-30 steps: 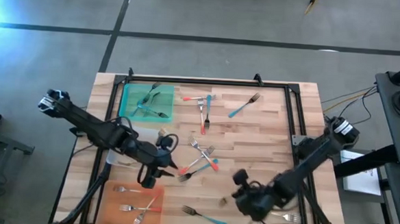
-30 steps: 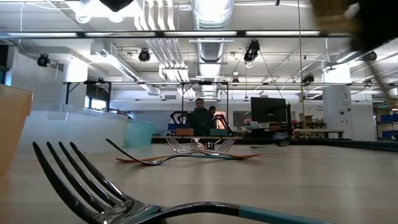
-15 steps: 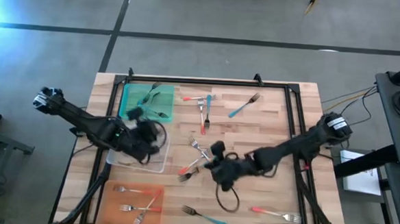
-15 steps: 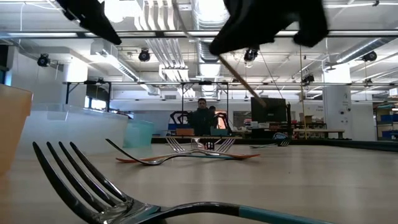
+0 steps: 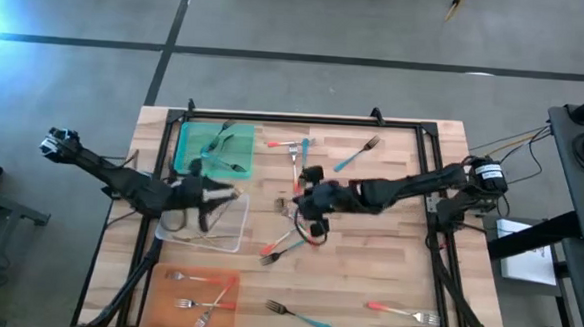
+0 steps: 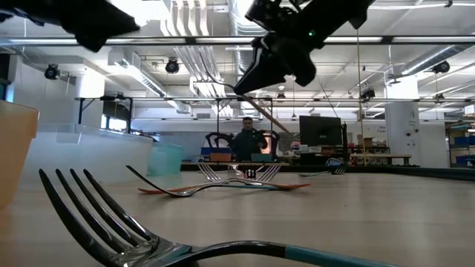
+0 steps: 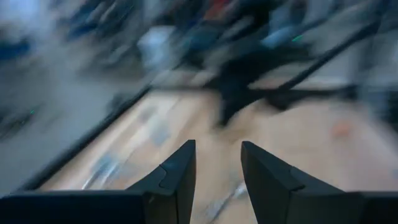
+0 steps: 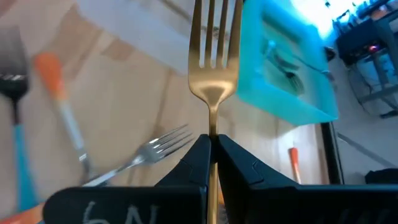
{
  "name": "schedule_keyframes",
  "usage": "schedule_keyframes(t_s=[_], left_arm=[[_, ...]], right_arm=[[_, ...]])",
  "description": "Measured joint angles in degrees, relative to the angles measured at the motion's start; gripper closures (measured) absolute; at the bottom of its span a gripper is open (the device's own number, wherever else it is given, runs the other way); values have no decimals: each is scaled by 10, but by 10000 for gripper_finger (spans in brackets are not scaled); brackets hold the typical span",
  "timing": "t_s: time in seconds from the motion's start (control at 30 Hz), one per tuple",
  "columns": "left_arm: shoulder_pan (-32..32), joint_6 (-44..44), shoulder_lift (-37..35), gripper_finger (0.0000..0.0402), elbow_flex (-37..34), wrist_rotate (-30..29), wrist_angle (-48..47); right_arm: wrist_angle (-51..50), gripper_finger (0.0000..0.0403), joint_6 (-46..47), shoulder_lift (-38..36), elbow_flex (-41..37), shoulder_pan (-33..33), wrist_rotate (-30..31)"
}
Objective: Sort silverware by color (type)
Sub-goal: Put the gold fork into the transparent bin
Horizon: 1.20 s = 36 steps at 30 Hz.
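Observation:
My right gripper (image 5: pixel 305 190) is above the middle of the table, shut on a gold fork (image 8: pixel 213 59). It also shows high up in the low view (image 6: pixel 286 44). My left gripper (image 5: pixel 208 191) is open and empty (image 7: pixel 217 152) above the far edge of the clear tray (image 5: pixel 230 242). A gold fork (image 5: pixel 203 239) lies flat in that tray. Forks lie in the green tray (image 5: pixel 215 147) and the orange tray (image 5: pixel 195 301). A loose heap of teal and red forks (image 5: pixel 290 234) lies flat mid-table, below my right gripper. My right gripper pinches the gold fork's thin neck (image 8: pixel 212 126), just behind its head, between its two fingers. The fork lies steeply across the fingertips, and the tines (image 8: pixel 214 31) stick out ahead of the fingertips toward the green tray. The fork is lifted clear of the table.
Red and teal forks (image 5: pixel 295 149) and one teal fork (image 5: pixel 358 155) lie near the far edge. A teal fork (image 5: pixel 299 316) and a red fork (image 5: pixel 404 312) lie near the front edge. The teal one fills the low view's foreground (image 6: pixel 148 241). A black frame (image 5: pixel 426 181) borders the table.
My right gripper has gone from the table's near right part toward the far edge and the left, to above the middle heap, carrying the gold fork. My left gripper has gone from beside the orange tray toward the far edge, to above the clear tray.

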Motion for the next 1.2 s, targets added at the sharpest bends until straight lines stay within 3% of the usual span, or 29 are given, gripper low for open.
schedule_keyframes(t_s=[0.07,0.23,0.33,0.57,0.93,1.2], left_arm=[[8,83,-28,290,-37,52,98],[48,182,-91,290,-93,-15,197],[94,185,-124,290,-106,1,203],[211,97,-144,290,-113,153,203],[242,-40,-95,290,-96,110,200],[241,-65,-38,274,-89,198,198]], right_arm=[[17,393,0,0,0,-16,-4],[60,393,0,0,0,-43,-6],[87,393,0,0,0,-55,-7],[143,391,15,0,0,-71,-41],[146,391,15,0,0,-71,-42],[178,390,15,0,0,-79,-41]])
